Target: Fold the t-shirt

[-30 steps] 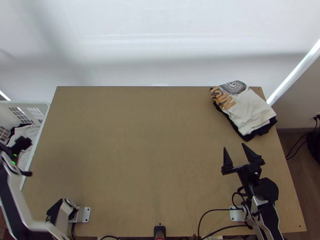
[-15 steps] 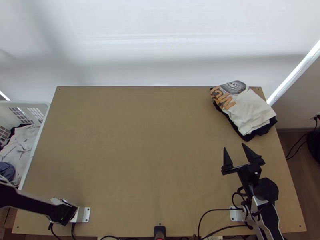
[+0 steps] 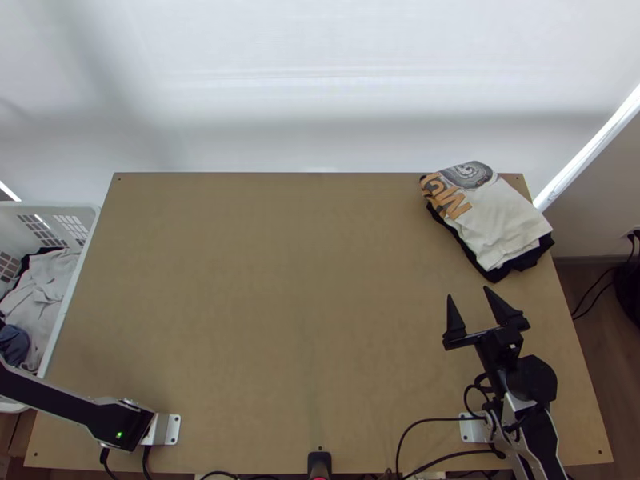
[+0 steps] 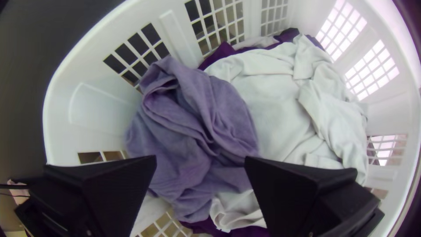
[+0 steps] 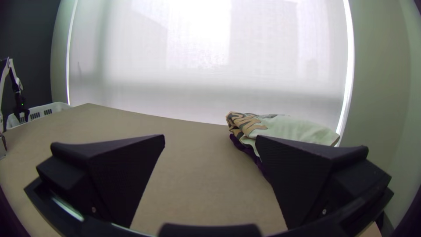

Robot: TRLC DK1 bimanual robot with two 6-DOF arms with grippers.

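One arm (image 3: 72, 406), the left, has swung back, uncovering basketed clothes (image 3: 45, 288).

Table (image 3: 280, 304) from high above, basket (image 4: 101, 105) close from left wrist, table low from right wrist

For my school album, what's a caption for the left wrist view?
Left gripper, fingers open, above bunched cloths in a white basket.

White basket (image 4: 101, 105), grid-patterned openings in its walls — beside the counter's (image 3: 280, 280) left edge. Beyond the far edge: a pale window blind (image 3: 320, 80), a bright strip (image 3: 588, 144) along its right side. Past the right edge: pale wall (image 3: 588, 196), dark cables (image 3: 600, 290) by a socket (image 3: 631, 234), brown floor (image 3: 596, 352) — a dark object (image 3: 630, 292), unidentified.
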